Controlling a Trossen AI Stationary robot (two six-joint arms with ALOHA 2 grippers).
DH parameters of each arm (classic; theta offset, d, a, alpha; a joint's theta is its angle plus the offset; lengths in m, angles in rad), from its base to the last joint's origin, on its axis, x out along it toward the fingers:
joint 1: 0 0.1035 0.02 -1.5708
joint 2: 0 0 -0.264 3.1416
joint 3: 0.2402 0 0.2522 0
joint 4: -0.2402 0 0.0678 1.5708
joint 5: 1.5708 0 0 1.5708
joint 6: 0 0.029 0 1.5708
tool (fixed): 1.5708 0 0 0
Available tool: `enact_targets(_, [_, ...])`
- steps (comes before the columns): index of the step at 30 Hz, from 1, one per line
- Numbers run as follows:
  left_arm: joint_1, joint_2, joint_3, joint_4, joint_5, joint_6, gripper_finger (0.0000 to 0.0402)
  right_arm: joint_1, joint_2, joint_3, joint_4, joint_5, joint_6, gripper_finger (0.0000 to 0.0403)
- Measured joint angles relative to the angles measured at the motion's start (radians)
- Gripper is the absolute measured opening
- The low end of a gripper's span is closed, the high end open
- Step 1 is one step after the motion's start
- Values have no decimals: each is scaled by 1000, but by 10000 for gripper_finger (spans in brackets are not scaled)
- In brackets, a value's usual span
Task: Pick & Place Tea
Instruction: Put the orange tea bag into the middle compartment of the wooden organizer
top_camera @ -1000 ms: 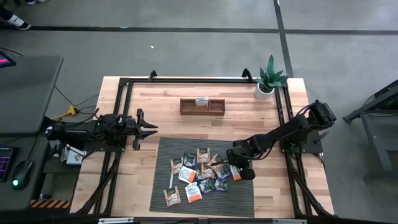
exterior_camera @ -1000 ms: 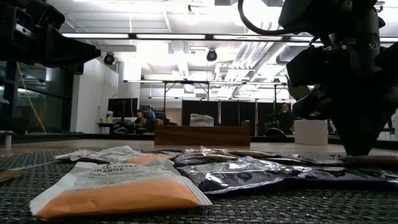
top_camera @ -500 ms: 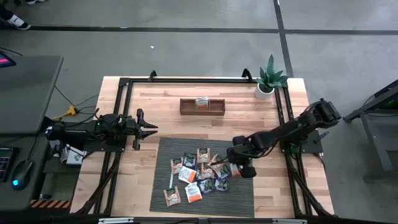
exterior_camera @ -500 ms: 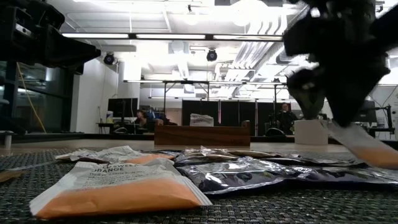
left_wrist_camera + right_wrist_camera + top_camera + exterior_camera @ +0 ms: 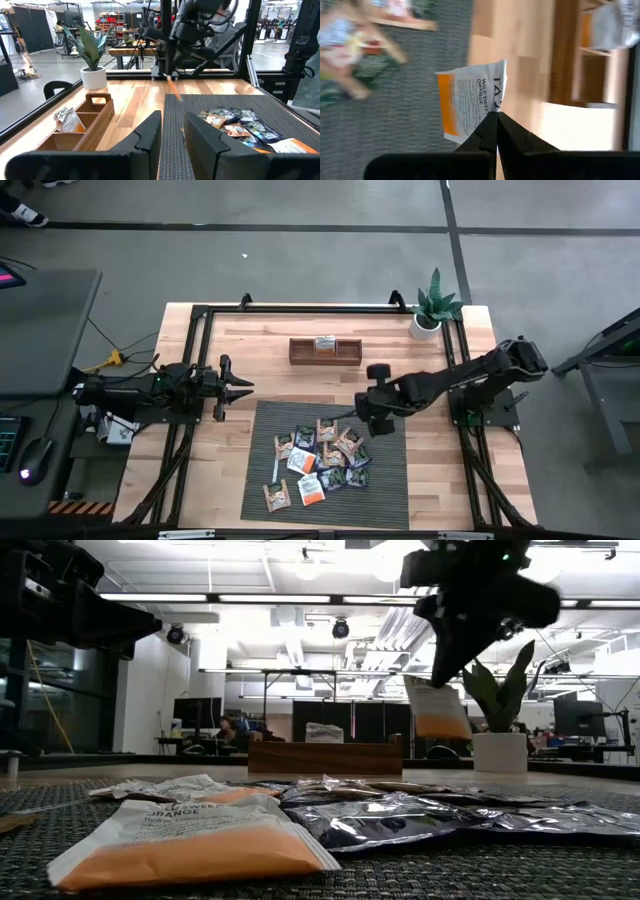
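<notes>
Above the dark mat (image 5: 385, 480), clear of the sachet pile (image 5: 318, 462): orange-and-white tea sachet (image 5: 472, 104), pinched by one corner in the fully closed right gripper (image 5: 493, 119), near the wooden tray (image 5: 325, 351). At the table's left edge: left gripper (image 5: 238, 389), fingers partly apart, holding nothing.

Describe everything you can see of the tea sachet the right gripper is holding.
The tea sachet is a small flat square packet, white with an orange band along one side and dark print reading "wild sweet orange"; it looks like paper or foil. The right gripper, shut, pinches it by one edge, and nothing else touches it. In the low view it hangs in the air, clear of the dark woven mat and the pile of other sachets, on the side toward the wooden tray.
</notes>
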Motion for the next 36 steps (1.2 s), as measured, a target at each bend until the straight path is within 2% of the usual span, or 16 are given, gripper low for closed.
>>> enact_targets(6, [0, 0, 0, 0, 0, 0, 82, -41, 1, 0, 32, 98, -37, 0])
enact_targets(19, [0, 0, 0, 0, 0, 0, 82, -160, 65, 15, 203, 200, -203, 0])
enact_targets(24, [0, 0, 0, 0, 0, 0, 82, -214, 132, 112, 231, 283, -306, 0])
enact_targets(36, [0, 0, 0, 0, 0, 0, 82, -337, 363, 383, 230, 277, -486, 0])
